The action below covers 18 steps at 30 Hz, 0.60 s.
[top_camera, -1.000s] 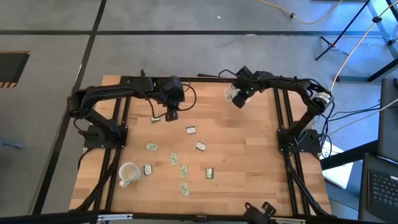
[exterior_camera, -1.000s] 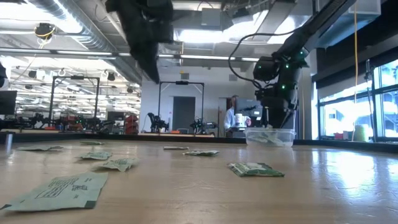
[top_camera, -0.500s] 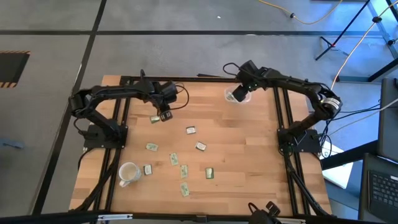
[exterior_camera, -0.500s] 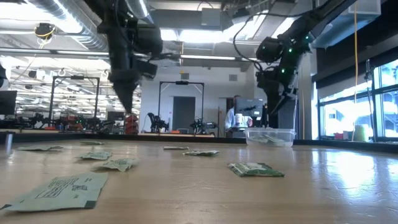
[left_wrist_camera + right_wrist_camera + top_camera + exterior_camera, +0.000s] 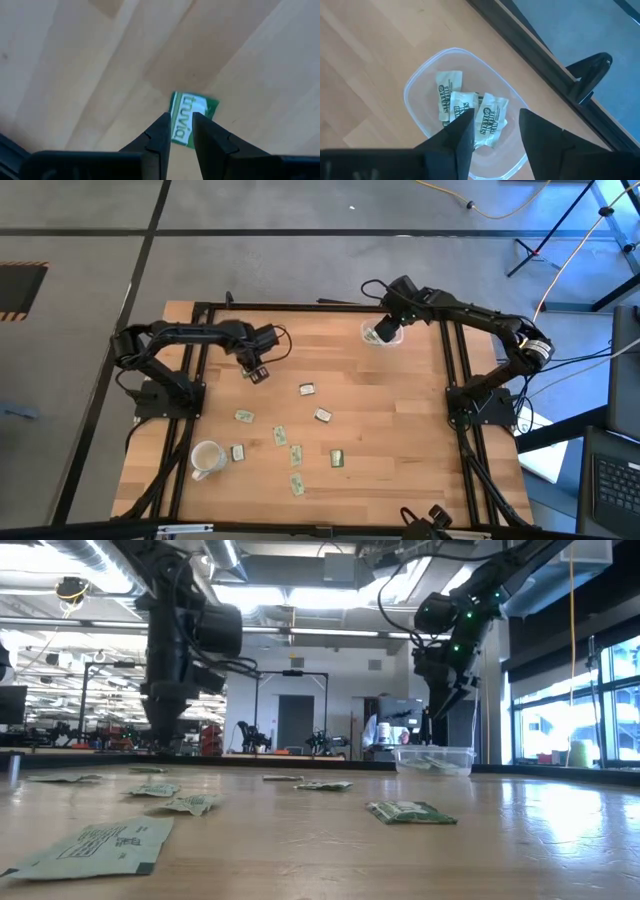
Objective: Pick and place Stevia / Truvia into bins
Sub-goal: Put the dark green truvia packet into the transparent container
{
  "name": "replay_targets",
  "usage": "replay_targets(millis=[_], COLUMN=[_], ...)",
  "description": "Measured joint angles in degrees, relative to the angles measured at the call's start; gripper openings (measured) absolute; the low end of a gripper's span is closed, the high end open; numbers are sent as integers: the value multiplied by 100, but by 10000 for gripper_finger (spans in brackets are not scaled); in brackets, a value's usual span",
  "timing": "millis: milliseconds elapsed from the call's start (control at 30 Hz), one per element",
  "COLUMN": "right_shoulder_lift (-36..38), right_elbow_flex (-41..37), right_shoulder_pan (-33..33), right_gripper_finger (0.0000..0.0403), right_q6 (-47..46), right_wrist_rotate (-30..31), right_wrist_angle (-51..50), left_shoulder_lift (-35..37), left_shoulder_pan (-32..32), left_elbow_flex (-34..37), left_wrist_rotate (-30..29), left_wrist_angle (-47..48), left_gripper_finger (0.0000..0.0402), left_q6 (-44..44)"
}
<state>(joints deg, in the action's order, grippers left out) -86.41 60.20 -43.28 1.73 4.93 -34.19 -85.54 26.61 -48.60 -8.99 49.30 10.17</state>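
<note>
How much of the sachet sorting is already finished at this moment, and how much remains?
Done: the clear tub holds at least three Stevia sachets, and the right gripper hangs open above it. In hand: the left gripper is down at a Truvia sachet, fingers narrowly apart, not yet closed on it. Left: about eight loose sachets lie on the table, some near the white mug.

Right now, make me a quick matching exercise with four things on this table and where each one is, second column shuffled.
Things:
1. left pincer
2. right pincer
3. mug
4. clear tub

Places:
A. near the table's front left corner
B. by the table's far edge, holding white sachets
C. above the tub, open
D. low over a green Truvia sachet on the table's left side

Pairs: 1-D, 2-C, 3-A, 4-B
</note>
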Motion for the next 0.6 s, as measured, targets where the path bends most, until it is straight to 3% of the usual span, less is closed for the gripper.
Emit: replay_targets(millis=[600], right_shoulder_lift=[-4], right_elbow_flex=[0], right_shoulder_pan=[3], right_gripper_finger=[157], right_q6=[-17], right_wrist_rotate=[0], right_wrist_angle=[6], left_shoulder_lift=[1], left_shoulder_pan=[-302], left_elbow_flex=[625], left_wrist_rotate=[96], left_wrist_angle=[-841], left_gripper_finger=[61], left_q6=[6])
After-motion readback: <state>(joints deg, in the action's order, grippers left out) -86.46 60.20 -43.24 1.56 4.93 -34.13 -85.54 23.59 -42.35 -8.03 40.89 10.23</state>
